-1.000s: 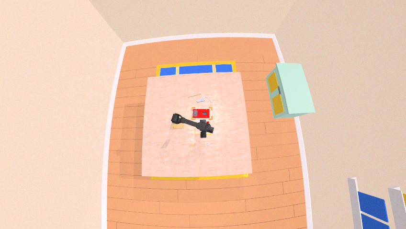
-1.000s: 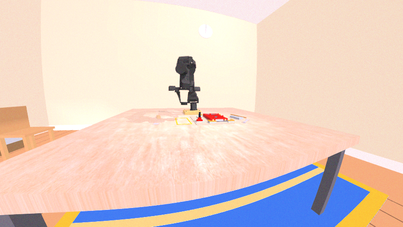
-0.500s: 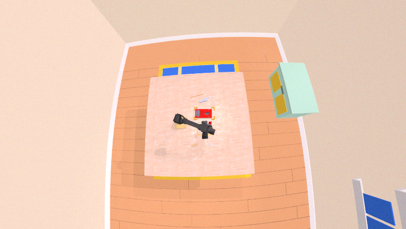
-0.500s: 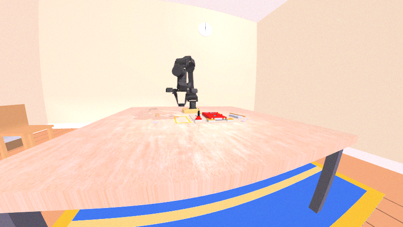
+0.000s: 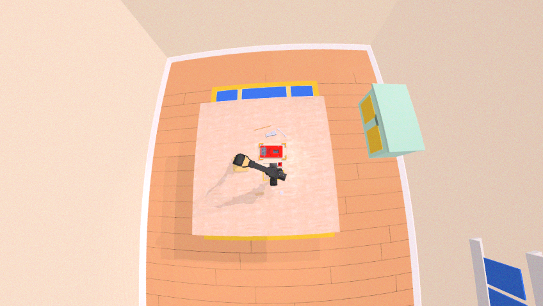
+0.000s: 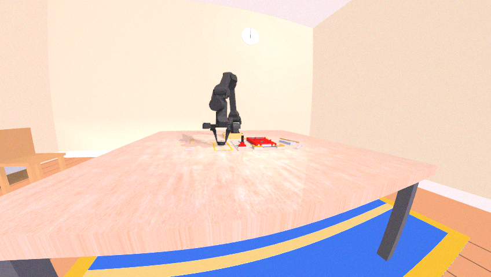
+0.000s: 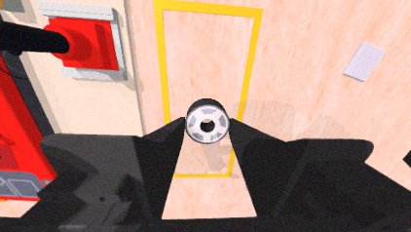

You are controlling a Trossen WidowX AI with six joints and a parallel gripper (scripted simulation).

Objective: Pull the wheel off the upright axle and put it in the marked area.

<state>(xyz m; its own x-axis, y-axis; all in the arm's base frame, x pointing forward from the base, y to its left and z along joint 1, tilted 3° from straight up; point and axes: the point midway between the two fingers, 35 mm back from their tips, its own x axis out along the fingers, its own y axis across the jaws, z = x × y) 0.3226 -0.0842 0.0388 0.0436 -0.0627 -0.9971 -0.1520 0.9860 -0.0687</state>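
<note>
— Where is the small grey-and-white wheel (image 7: 207,122) sitting?
— The black parallel-jaw gripper (image 7: 207,128) is clamping it, jaws pressing both sides, over the yellow-outlined rectangle (image 7: 253,58) on the table.

Red tray (image 5: 272,151) just beyond gripper (image 7: 207,128); small white card (image 7: 363,60) on table off to its side; mint cabinet (image 5: 391,120) and wall clock (image 6: 249,35) well apart.
</note>
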